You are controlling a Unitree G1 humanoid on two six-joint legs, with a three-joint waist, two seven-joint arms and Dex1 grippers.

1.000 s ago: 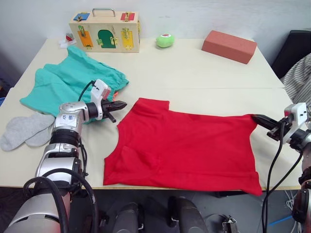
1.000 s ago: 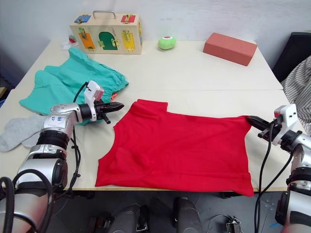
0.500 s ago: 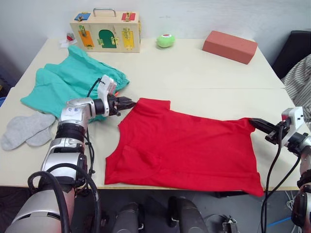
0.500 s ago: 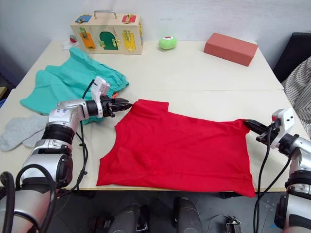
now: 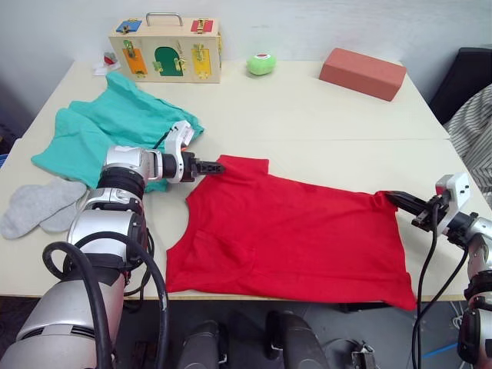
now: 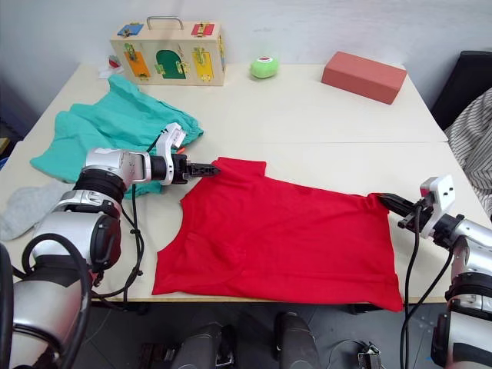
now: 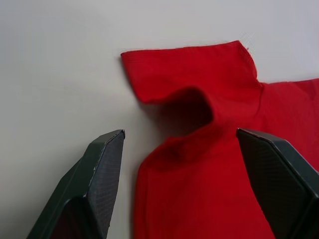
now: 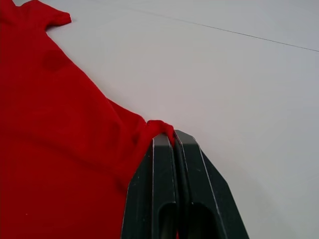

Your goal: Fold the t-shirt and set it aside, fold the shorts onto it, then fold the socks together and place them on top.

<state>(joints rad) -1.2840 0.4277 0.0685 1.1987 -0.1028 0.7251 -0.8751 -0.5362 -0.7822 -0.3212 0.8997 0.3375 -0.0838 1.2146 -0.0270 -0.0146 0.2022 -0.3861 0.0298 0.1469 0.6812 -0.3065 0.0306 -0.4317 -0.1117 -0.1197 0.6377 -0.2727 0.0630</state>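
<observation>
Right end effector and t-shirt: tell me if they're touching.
Touching. The right wrist view shows the right end effector shut on a pinched corner of the t-shirt.

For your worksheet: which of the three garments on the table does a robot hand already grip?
The red t-shirt: the right hand pinches its corner; shorts and socks lie untouched.

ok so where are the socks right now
In the left eye view the grey socks lie at the table's near left edge, just in front of the teal-green shorts and left of the left gripper, well apart from the red t-shirt.
</observation>
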